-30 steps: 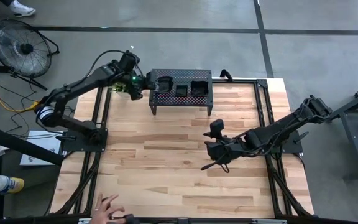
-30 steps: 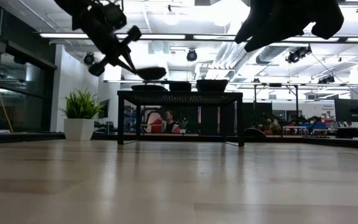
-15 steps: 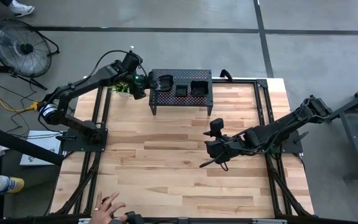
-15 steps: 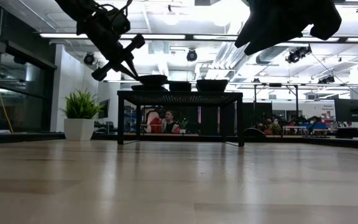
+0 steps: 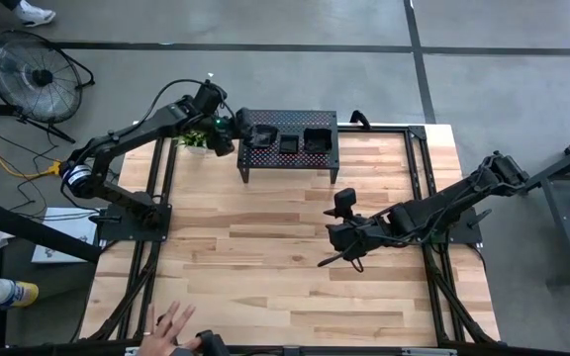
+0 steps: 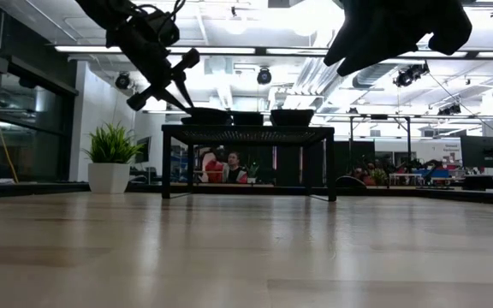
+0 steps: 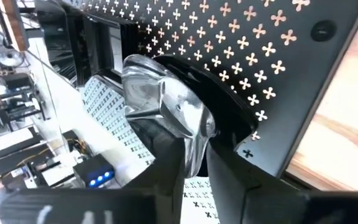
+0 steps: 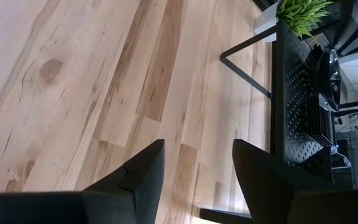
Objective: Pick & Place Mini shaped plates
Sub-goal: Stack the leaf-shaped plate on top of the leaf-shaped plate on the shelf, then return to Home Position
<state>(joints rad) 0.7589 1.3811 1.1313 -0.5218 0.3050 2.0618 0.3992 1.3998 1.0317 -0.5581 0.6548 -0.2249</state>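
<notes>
A mini shaped plate [image 7: 166, 102], glossy black, lies on the left end of the black perforated stand [image 5: 265, 158] at the table's far edge. My left gripper [image 5: 234, 129] is at that end, letting go of the plate. Two more mini plates [image 5: 288, 144] [image 5: 317, 138] sit on the stand's top; the low view shows them as low dark shapes [image 6: 268, 117]. My right gripper [image 5: 336, 260] hangs open above the middle of the table with nothing between its fingers [image 8: 138, 174]. My left gripper's two fingers are opening around the plate's near rim [image 7: 192, 146]. The fingers slant down at it from the table's left side. In the low view the plate [image 6: 205, 112] rests about level on the stand's top at its left end.
A potted plant [image 6: 109, 154] stands beside the stand's left end. A person's hand [image 5: 171, 324] rests at the table's near edge. The wood between the stand and the near edge is bare [image 5: 245, 247].
My left gripper has moved toward the stand and sunk a little, rolling slightly, with the plate in its fingers. The plate, held above the stand's left end a second ago, now lies on the stand's top.
</notes>
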